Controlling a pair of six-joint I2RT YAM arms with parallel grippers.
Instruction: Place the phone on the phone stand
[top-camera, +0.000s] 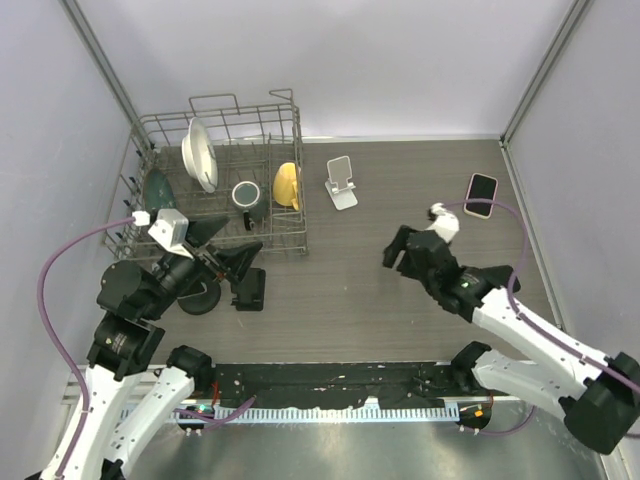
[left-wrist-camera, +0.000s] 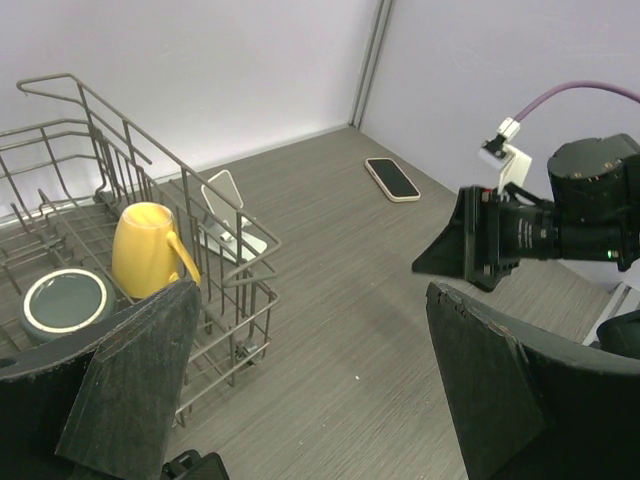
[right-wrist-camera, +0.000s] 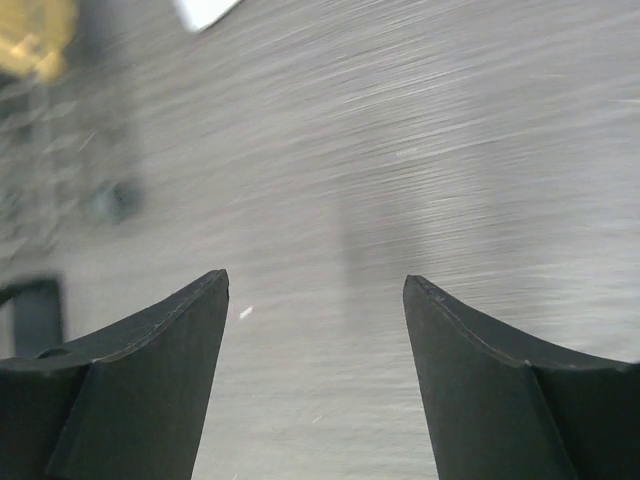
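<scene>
Phone (top-camera: 481, 194) lies flat on the surface (top-camera: 380, 310) at far right, well apart from the stand (top-camera: 341, 183). Right end effector (right-wrist-camera: 315, 288), fingers apart and empty, hovers short of it; a flat phone may slide when pinched.

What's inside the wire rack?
A white plate, a yellow mug, a dark cup and a green plate. The left gripper covers the rack's near corner, so anything there is hidden.

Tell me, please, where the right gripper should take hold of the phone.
Probably from above, across its long edges near the middle: the phone lies flat, screen up, on the table, so only its narrow width suits the open right gripper.
</scene>
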